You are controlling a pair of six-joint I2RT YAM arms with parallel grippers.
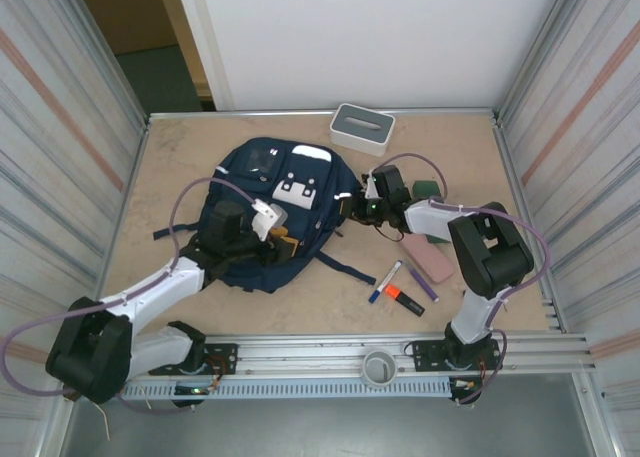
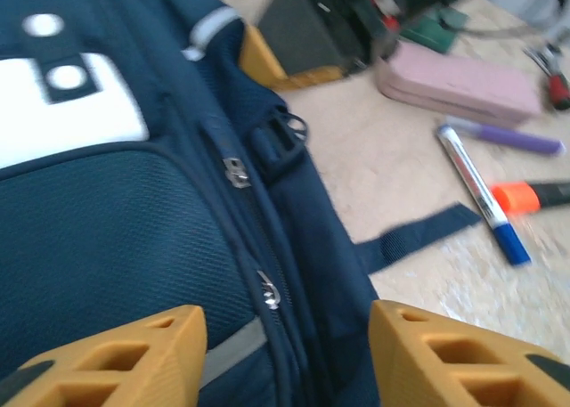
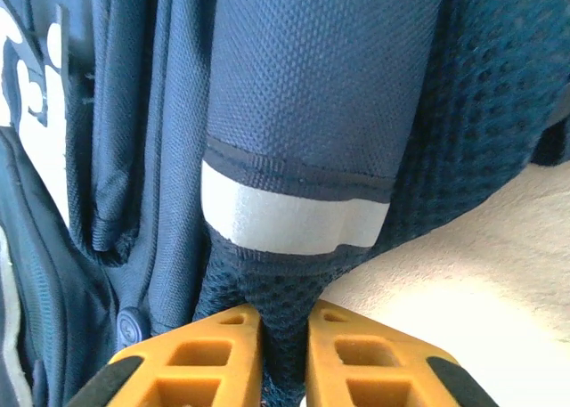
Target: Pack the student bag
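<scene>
Mesh of the student bag (image 3: 303, 86) is pinched by the right gripper (image 3: 283, 318) — seen from its wrist. The left gripper (image 2: 285, 322) is seen half open, empty.

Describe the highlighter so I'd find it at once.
Find the big navy backpack. Right of it, nearer the front edge, lie some pens. The highlighter is the stubby one with the bright orange end; the next marker is white, blue-capped.

The student bag (image 1: 315, 217) centre-left, box (image 1: 362, 129) behind-right of it, pens (image 1: 386, 280) and perhaps a case (image 1: 428, 259) to its right.
</scene>
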